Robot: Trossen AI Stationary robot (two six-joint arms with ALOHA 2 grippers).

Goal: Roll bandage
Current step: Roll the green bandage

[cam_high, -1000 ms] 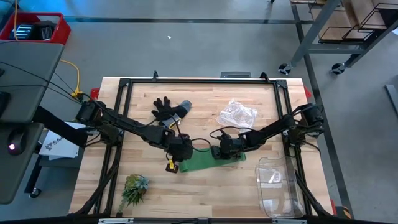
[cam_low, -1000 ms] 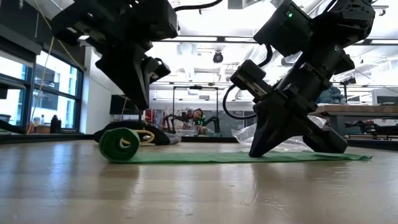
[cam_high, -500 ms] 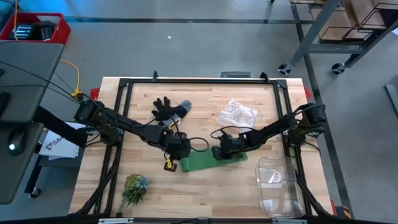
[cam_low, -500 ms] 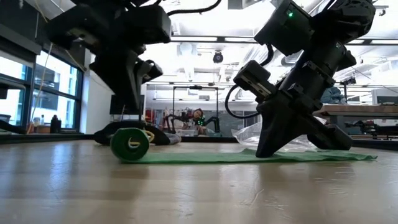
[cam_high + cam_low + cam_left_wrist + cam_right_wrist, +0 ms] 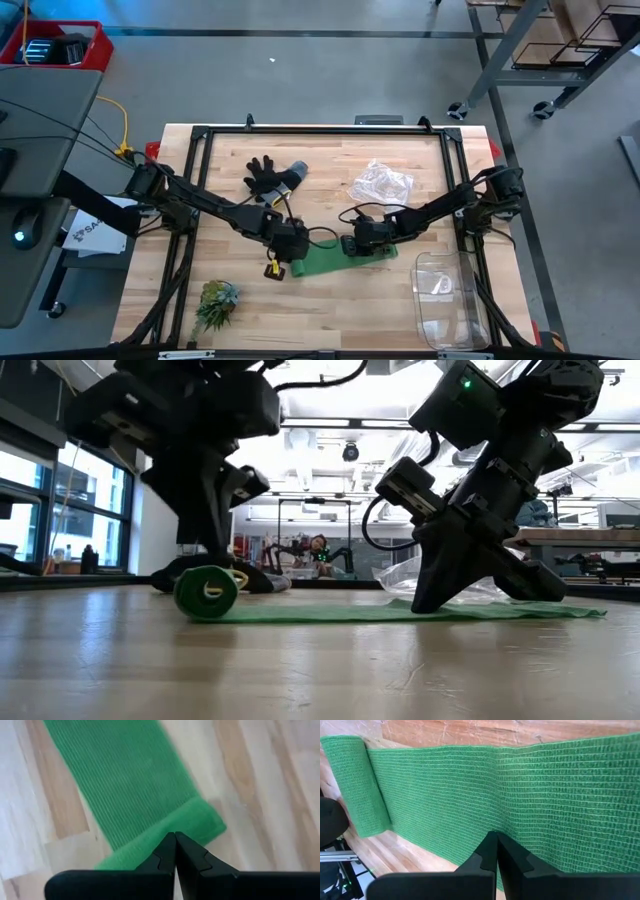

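A green bandage [image 5: 400, 612] lies flat along a wooden worktop [image 5: 330, 310], with one end wound into a small roll [image 5: 206, 592]. Over the last second that roll crept along the strip toward the flat part, then eased back a little; it sits about where it was half a second ago. My reading is that the rolling has started but stalled for the moment, with most of the strip not yet wound.

The left gripper [image 5: 175, 851] has its two dark fingers pressed fully together. They hold nothing. Seen from the left wrist, the tips rest on or just above the rolled end, pushing it rather than pinching it; from table height the arm stands right over the roll.

The right gripper [image 5: 496, 851] is also fully closed and empty. Its tips press down on the flat strip partway along, seemingly pinning the fabric to the worktop so it stays taut while the other end is rolled. It has hardly shifted during this second.

Elsewhere on the worktop, away from the work, are a black glove [image 5: 268, 176], a crumpled clear plastic bag [image 5: 381, 183], a clear plastic container [image 5: 443, 297] and a small spiky green plant tuft [image 5: 215, 303].
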